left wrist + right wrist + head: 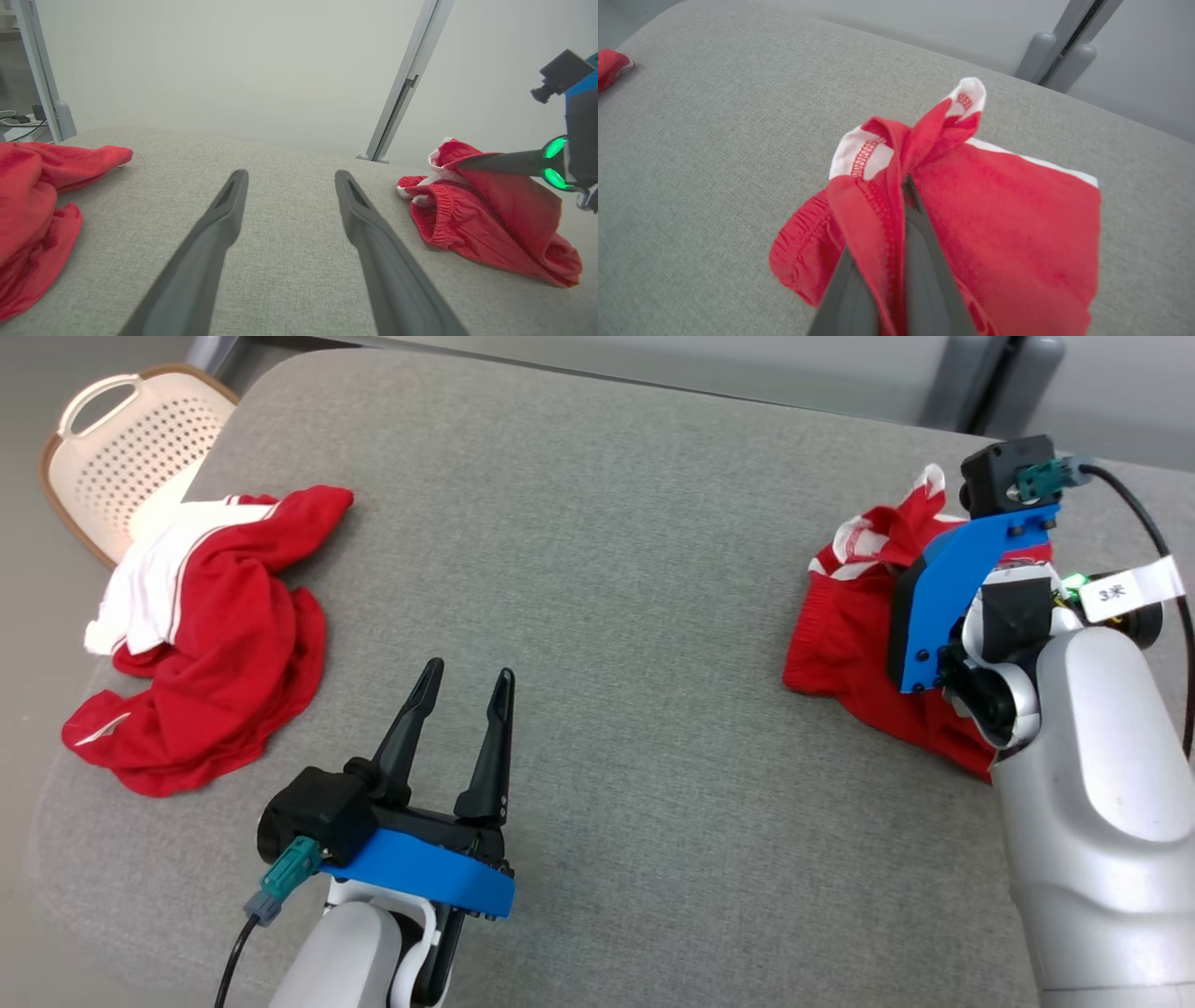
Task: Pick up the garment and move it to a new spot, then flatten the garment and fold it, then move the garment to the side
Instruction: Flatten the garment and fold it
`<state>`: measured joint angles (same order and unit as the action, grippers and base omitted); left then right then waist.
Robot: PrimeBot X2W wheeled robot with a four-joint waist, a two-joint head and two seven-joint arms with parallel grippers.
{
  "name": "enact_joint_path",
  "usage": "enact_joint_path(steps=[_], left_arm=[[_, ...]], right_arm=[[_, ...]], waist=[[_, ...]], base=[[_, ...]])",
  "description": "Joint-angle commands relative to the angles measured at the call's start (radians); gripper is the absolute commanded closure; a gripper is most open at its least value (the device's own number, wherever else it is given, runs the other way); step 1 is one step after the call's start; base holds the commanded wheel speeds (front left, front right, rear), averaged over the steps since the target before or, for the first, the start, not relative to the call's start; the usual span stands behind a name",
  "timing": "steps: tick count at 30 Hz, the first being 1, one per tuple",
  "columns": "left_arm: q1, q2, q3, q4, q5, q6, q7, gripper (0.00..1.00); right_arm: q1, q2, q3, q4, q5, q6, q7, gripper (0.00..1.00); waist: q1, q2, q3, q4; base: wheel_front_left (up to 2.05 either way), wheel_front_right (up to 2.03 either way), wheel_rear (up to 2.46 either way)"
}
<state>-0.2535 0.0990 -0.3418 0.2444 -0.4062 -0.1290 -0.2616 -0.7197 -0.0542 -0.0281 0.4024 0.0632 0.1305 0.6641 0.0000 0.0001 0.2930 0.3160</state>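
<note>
1. Your right gripper (906,186): its fingers (924,261) were pressed together, clamped on a fold of the crumpled red cloth garment with white trim (1008,224).
2. That garment: the pinched edge stood raised, and a white-lined tip stuck up past the fingertips. The rest, including a gathered elastic band, lay bunched on the desk at your right side, near the far edge.
3. Grey fabric-covered desk (607,569): it carried both heaps of cloth.
4. Your left gripper (469,669): its fingers (210,233) stood wide apart and held nothing. It hovered over bare fabric at the near middle-left, well apart from the garment.
5. Second crumpled red-and-white cloth piece (215,644): it lay in a heap at the desk's left edge, untouched by either gripper.
6. Beige perforated plastic basket with a brown rim (140,448): it sat beyond the desk's far left corner, just behind that second heap.
</note>
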Motion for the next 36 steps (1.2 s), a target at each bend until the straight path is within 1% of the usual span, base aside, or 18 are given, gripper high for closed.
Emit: enact_joint_path(steps=[1, 5, 6, 7, 11, 15, 17, 20, 23, 27, 31, 34, 36], left_arm=[[-0.019, -0.003, -0.005, 0.001, -0.004, -0.001, -0.005, 0.00], [-0.024, -0.007, -0.007, 0.003, -0.007, -0.001, -0.005, 0.00], [-0.025, -0.008, -0.007, 0.004, -0.006, -0.001, -0.005, 0.00], [-0.024, -0.007, -0.005, 0.004, -0.005, -0.001, -0.005, 0.00], [-0.018, 0.001, 0.010, 0.005, -0.001, -0.001, -0.005, 0.00], [-0.012, 0.001, 0.024, 0.004, 0.002, -0.001, -0.005, 0.00], [-0.012, 0.001, 0.027, 0.003, 0.004, -0.001, -0.005, 0.00], [-0.014, 0.001, 0.031, 0.000, 0.009, -0.001, -0.005, 0.00], [-0.017, 0.005, 0.037, -0.001, 0.012, -0.001, -0.005, 0.00], [-0.034, 0.013, 0.024, 0.013, 0.018, -0.001, -0.005, 0.00], [-0.066, 0.024, 0.013, 0.046, 0.019, -0.001, -0.005, 0.00], [-0.094, 0.033, 0.006, 0.074, 0.025, -0.001, -0.005, 0.00], [-0.108, 0.038, 0.008, 0.087, 0.026, -0.001, -0.005, 0.00]], right_arm=[[-0.013, 0.004, -0.004, 0.026, -0.012, 0.000, -0.008, 1.00], [-0.035, 0.004, 0.025, 0.113, 0.021, 0.001, -0.033, 1.00], [-0.037, 0.003, 0.038, 0.128, 0.030, 0.001, -0.043, 0.71], [-0.037, 0.004, 0.048, 0.144, 0.043, 0.001, -0.050, 0.00], [-0.053, 0.004, 0.112, 0.157, 0.110, 0.001, -0.093, 0.00], [-0.059, 0.003, 0.170, 0.099, 0.209, 0.001, -0.147, 0.00], [-0.055, 0.003, 0.178, 0.053, 0.227, 0.001, -0.176, 0.00], [-0.025, -0.001, 0.154, -0.020, 0.206, 0.000, -0.211, 0.00], [0.014, -0.030, 0.113, -0.083, 0.186, 0.000, -0.238, 0.00], [0.090, -0.097, 0.051, -0.112, 0.154, 0.001, -0.274, 0.00], [0.171, -0.143, -0.001, -0.087, 0.132, 0.001, -0.345, 0.00], [0.202, -0.146, -0.017, -0.052, 0.098, 0.001, -0.406, 0.00], [0.215, -0.138, -0.011, -0.022, 0.063, 0.001, -0.443, 0.00]], waist=[[0.0000, -0.0001, 0.007, 0.020], [0.0000, -0.0001, 0.013, 0.041], [0.0000, -0.0001, 0.014, 0.043], [0.0000, -0.0001, 0.015, 0.043], [0.0000, -0.0001, 0.012, 0.030], [0.0000, -0.0001, 0.002, 0.002], [0.0000, -0.0001, -0.004, -0.013], [0.0000, -0.0001, -0.012, -0.035], [0.0000, -0.0001, -0.015, -0.056], [0.0000, -0.0001, -0.017, -0.068], [0.0000, -0.0001, -0.019, -0.074], [0.0000, -0.0001, -0.019, -0.078], [0.0000, -0.0001, -0.019, -0.082]], base=[[0.00, 0.00, 0.00], [0.00, 0.00, 0.00], [0.00, 0.00, 0.00], [0.00, 0.00, 0.00], [0.00, 0.00, 0.00], [0.00, 0.00, 0.00], [0.00, 0.00, 0.00], [0.00, 0.00, 0.00], [0.00, 0.00, 0.00], [0.00, 0.00, 0.00], [0.00, 0.00, 0.00], [0.00, 0.00, 0.00], [0.00, 0.00, 0.00]])
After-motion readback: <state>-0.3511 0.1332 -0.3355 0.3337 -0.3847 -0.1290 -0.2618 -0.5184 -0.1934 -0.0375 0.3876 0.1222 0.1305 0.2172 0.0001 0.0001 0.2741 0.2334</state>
